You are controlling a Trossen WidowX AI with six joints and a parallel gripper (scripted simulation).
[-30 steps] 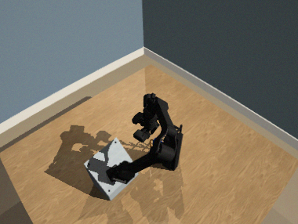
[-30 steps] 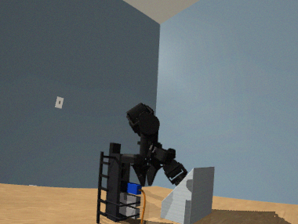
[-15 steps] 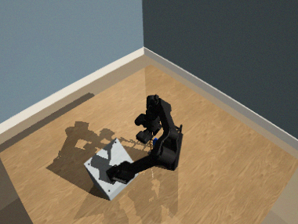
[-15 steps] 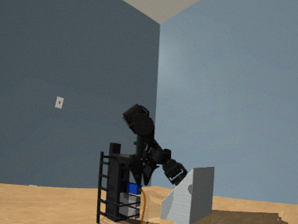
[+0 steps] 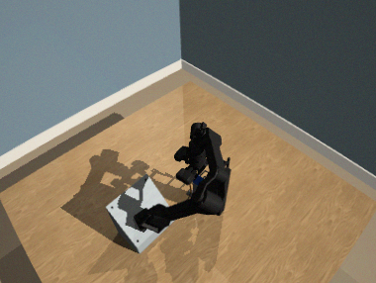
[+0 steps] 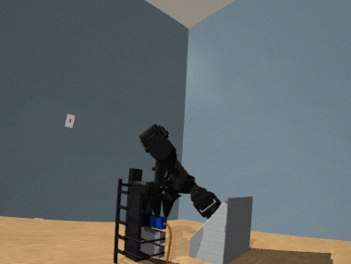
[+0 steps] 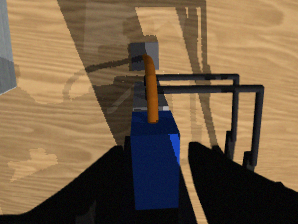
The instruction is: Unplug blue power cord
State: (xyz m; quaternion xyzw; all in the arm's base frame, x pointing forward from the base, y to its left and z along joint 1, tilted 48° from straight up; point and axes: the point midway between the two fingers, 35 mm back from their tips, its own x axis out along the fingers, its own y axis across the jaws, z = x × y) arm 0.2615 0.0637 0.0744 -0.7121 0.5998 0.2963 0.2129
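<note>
Cord (image 6: 170, 236) (image 7: 151, 90), smooth and orange, curves from blue block (image 5: 198, 180) (image 6: 158, 222) (image 7: 155, 172).

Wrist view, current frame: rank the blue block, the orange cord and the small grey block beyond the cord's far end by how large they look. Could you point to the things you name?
Largest to smallest:
1. blue block (image 6: 158, 222) (image 7: 155, 170)
2. orange cord (image 6: 169, 240) (image 7: 152, 95); small grey block (image 7: 139, 62): too alike in area to rank.

No lettering, label, brand, number or sign can be read in any of the three views. On the blue block (image 5: 198, 180) (image 6: 157, 222) (image 7: 155, 170), the grey wedge-shaped stand (image 5: 130, 205) (image 6: 237, 230) (image 7: 6, 55) and the white wall plate (image 6: 69, 121), no marking can be made out.
</note>
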